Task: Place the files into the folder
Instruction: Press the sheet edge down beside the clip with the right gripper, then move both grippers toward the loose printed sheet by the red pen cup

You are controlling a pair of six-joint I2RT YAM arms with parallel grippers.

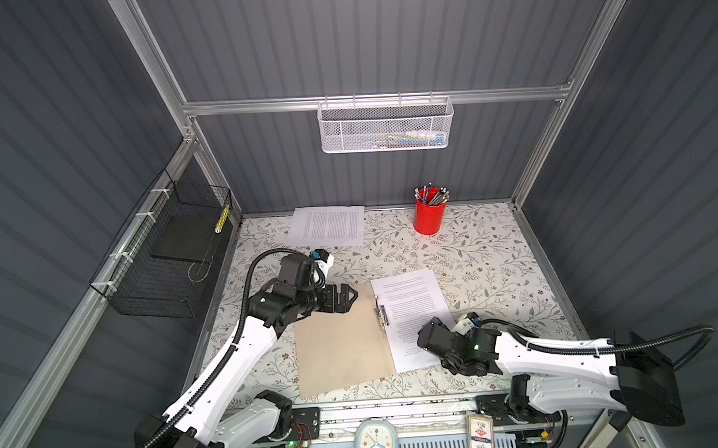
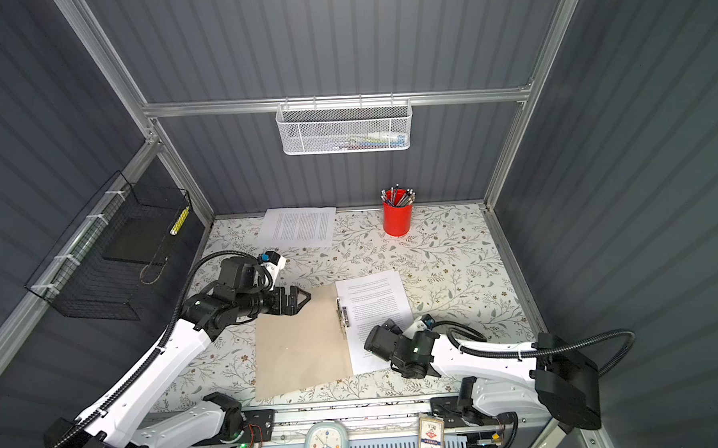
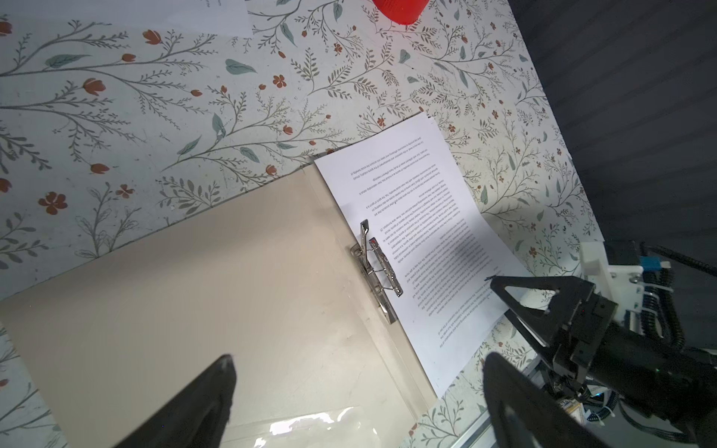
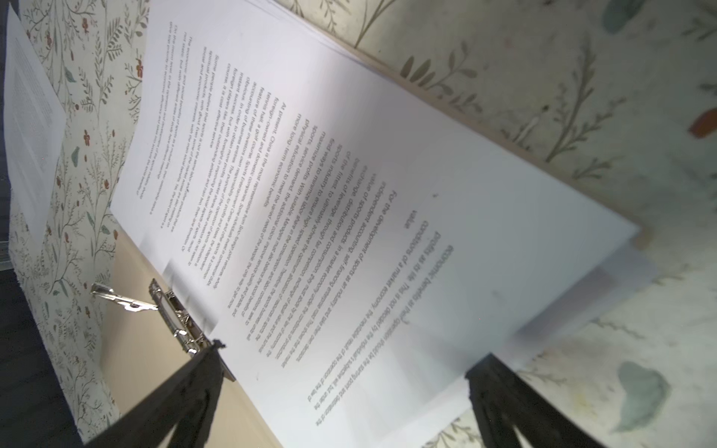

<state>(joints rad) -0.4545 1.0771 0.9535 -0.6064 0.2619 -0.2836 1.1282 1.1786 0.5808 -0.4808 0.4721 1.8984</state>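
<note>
Right gripper [image 4: 353,351] spread, empty, files [image 4: 349,194] just beneath on open folder [image 1: 342,346], left gripper [image 1: 352,294] spread over folder's far corner.

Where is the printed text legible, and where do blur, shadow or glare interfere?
In both top views the sheets on the folder show text too small to read; in the left wrist view a soft shadow crosses them and glare marks the folder's edge; in the right wrist view mid-page text reads, the outer corner blurs.

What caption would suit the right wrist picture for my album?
Open jaws poised over white printed paper sheets lying on the open tan card folder.
</note>
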